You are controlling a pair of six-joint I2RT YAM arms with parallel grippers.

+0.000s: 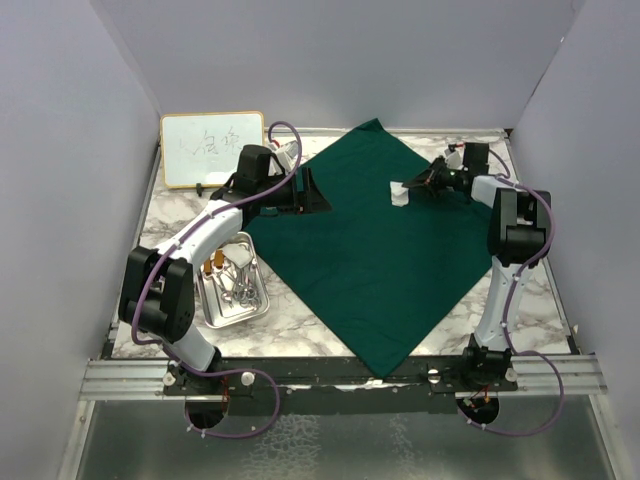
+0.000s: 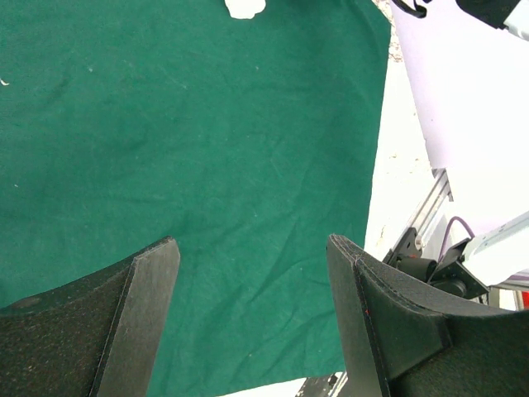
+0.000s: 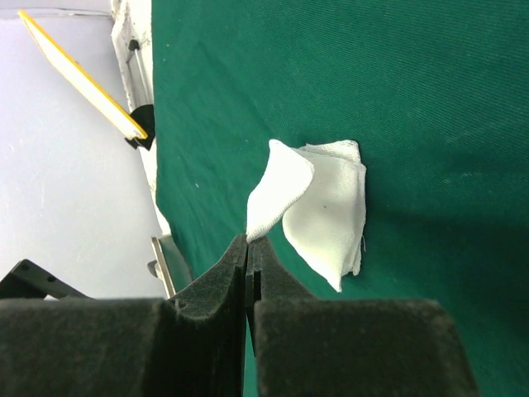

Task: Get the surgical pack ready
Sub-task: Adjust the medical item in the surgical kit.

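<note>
Right wrist: R jaws tight on corner of white gauze [image 3: 326, 207] on green drape [image 3: 413, 83]; L jaws wide apart, empty.

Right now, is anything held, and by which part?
The right jaws pinch the white gauze square by one lifted corner; the left jaws hold nothing.

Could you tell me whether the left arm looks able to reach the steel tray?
Probably yes: the left gripper is open and empty, and the tray lies uncovered beside that arm, though it must fold back.
</note>
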